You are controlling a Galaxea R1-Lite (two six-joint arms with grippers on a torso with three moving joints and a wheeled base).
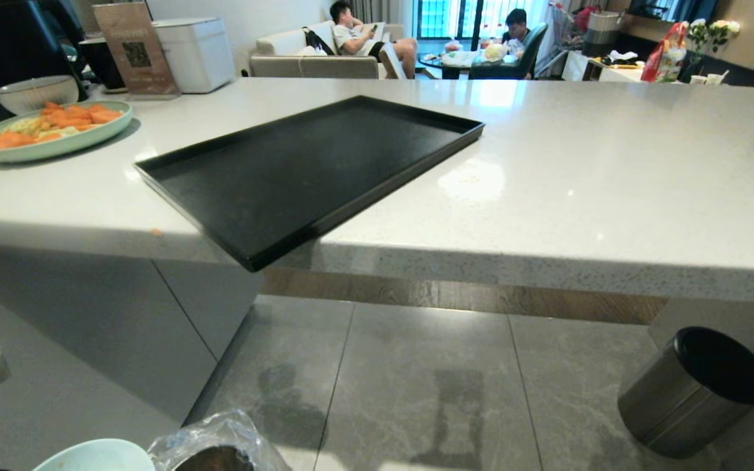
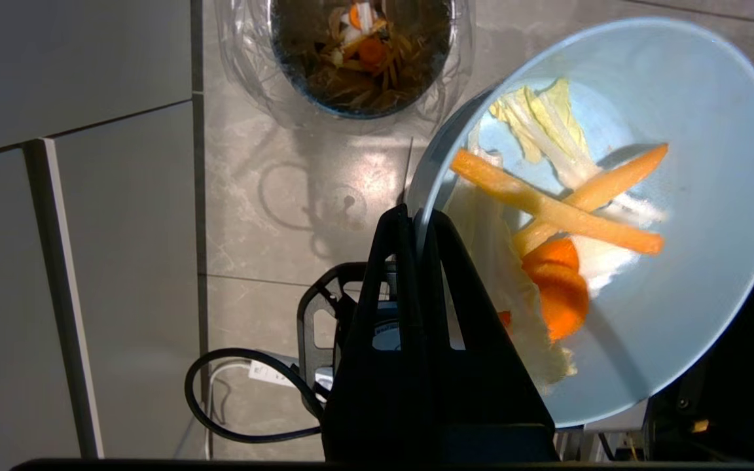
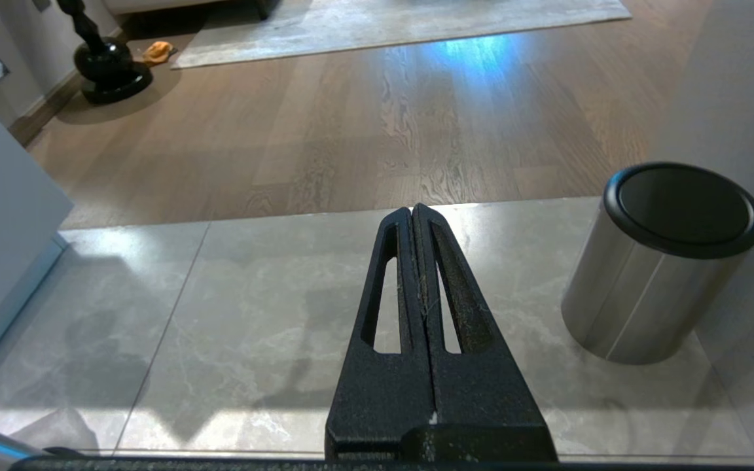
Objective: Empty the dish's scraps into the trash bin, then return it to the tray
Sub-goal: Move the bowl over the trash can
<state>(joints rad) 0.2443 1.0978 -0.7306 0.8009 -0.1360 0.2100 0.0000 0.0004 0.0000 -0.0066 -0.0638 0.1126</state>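
Note:
My left gripper (image 2: 418, 219) is shut on the rim of the dish (image 2: 698, 216), a pale light-blue bowl held low over the tiled floor. The scraps (image 2: 557, 216), carrot strips, orange slices and pale cabbage pieces, still lie inside it. The trash bin (image 2: 360, 59), lined with a clear bag, stands on the floor just beyond the dish and holds earlier scraps. In the head view the dish's rim (image 1: 92, 456) and the trash bin's bag (image 1: 216, 445) show at the bottom edge. The black tray (image 1: 305, 173) lies bare on the counter, one corner overhanging the edge. My right gripper (image 3: 412, 212) hangs shut and empty above the floor.
A steel cylinder with a black top (image 1: 694, 389) stands on the floor at the right. A green plate of carrot slices (image 1: 50, 129) and a white ribbed bowl (image 1: 35, 93) sit at the counter's far left. Two people sit in the room beyond. A cable (image 2: 239, 399) lies on the floor.

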